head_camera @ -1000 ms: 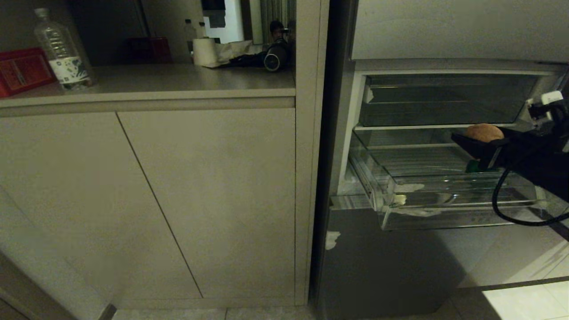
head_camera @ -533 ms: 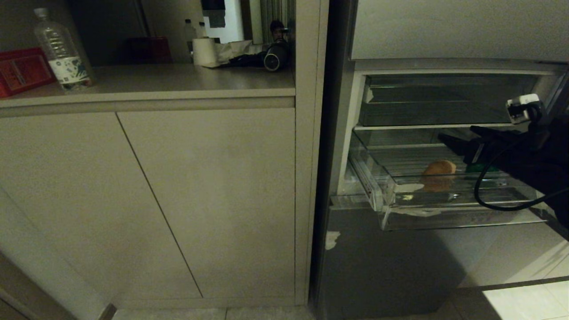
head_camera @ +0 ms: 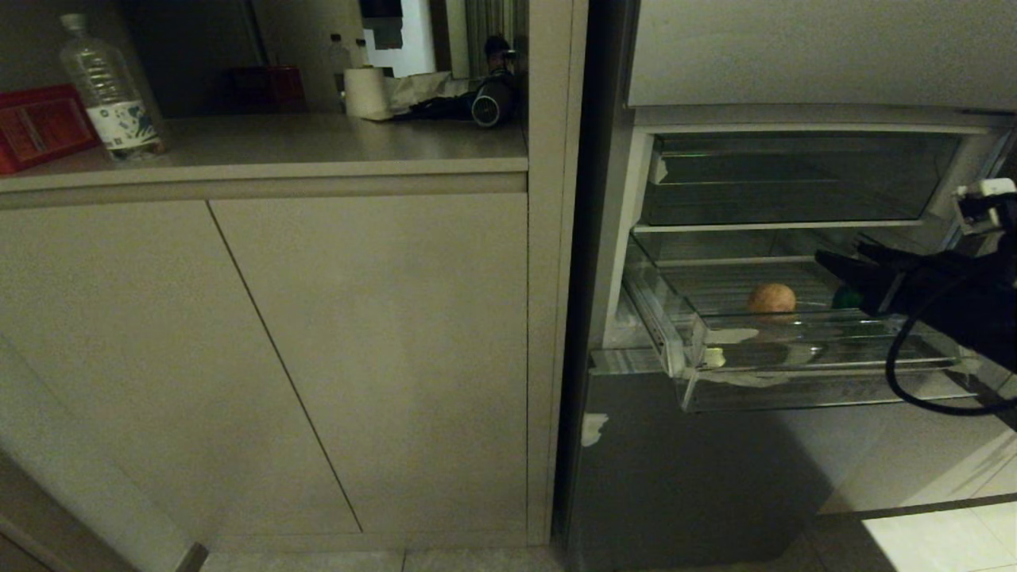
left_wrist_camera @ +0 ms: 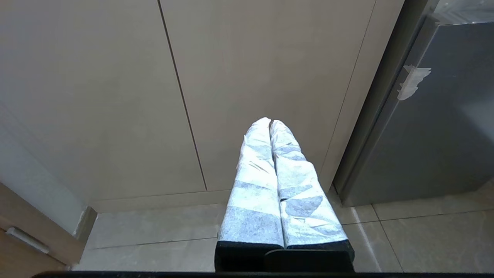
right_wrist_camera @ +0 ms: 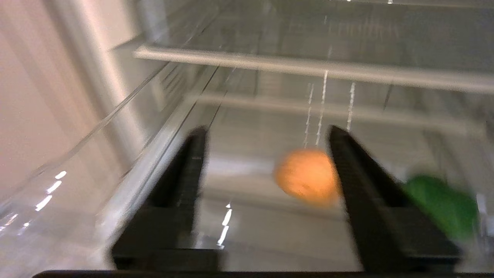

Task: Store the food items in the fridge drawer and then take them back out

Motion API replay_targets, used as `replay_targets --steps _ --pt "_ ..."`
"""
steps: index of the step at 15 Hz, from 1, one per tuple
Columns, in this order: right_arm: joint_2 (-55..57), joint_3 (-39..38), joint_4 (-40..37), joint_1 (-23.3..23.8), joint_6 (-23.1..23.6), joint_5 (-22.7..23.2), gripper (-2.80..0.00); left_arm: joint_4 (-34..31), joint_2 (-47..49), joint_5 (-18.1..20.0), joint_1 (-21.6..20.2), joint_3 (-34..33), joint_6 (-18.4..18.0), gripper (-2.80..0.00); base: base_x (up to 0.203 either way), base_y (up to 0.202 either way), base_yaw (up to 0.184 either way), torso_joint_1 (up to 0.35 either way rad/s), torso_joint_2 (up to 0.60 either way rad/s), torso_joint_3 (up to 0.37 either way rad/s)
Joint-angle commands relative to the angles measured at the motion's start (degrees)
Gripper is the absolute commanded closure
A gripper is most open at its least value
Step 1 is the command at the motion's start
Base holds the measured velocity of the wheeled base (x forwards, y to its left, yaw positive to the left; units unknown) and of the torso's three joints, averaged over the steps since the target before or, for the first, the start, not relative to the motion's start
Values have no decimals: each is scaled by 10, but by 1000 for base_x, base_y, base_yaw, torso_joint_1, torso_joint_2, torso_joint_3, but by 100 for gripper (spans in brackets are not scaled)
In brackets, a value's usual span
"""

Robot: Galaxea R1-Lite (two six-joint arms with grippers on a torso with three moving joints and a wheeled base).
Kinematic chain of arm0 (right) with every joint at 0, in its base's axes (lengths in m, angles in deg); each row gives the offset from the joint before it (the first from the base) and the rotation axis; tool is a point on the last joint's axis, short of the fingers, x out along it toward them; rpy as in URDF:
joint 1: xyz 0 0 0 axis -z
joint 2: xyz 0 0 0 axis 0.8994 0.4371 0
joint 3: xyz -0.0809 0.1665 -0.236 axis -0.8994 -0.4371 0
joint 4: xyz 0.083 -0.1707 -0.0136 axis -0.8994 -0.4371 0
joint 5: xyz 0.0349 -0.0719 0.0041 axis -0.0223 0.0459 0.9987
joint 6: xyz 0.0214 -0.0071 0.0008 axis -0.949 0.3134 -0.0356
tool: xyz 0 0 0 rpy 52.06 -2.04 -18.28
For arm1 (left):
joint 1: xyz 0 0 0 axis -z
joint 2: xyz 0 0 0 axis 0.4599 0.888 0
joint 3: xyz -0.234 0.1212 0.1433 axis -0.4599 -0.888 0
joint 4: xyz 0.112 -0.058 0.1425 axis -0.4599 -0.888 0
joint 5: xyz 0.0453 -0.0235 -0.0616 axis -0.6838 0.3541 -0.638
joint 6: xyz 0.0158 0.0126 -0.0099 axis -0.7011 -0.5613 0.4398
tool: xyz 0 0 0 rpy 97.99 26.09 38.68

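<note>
Beige cabinets on my left w/ a worktop (head_camera: 318, 147) holding a water bottle (head_camera: 110, 91); open fridge on my right. The fridge drawer (head_camera: 794, 353) is pulled out, a round orange-brown food item (head_camera: 771, 298) on its ribbed floor, a green item (head_camera: 845, 298) near it. My right tool (head_camera: 842, 266) hovers over the drawer, fingers apart, gripping nothing. Left tool (left_wrist_camera: 270, 123) parked low by the cabinet doors, padded fingers pressed together.

Dim kitchen, beige cabinet doors (head_camera: 262, 357) under a matching countertop (head_camera: 318, 143), grey fridge panel (left_wrist_camera: 432, 127) beside them, pale tiled floor (left_wrist_camera: 405, 239), bright patch at right.
</note>
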Motion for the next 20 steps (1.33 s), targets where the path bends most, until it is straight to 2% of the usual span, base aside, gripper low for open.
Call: replay_targets --steps 1,4,8,12,20 --pt "-136 -107 -20 0 -11 1 0 0 0 0 0 0 0 0 0 0 0 0 0 0" --pt "-202 -218 -55 0 -34 1 0 0 0 0 0 0 0 0 0 0 0 0 0 0" --pt "-184 -225 -59 1 -78 3 0 0 0 0 0 0 0 0 0 0 0 0 0 0" --pt "-96 -183 -58 1 -80 1 0 0 0 0 0 0 0 0 0 0 0 0 0 0" --pt "82 -36 -61 0 -83 -1 0 0 0 0 0 0 0 0 0 0 0 0 0 0"
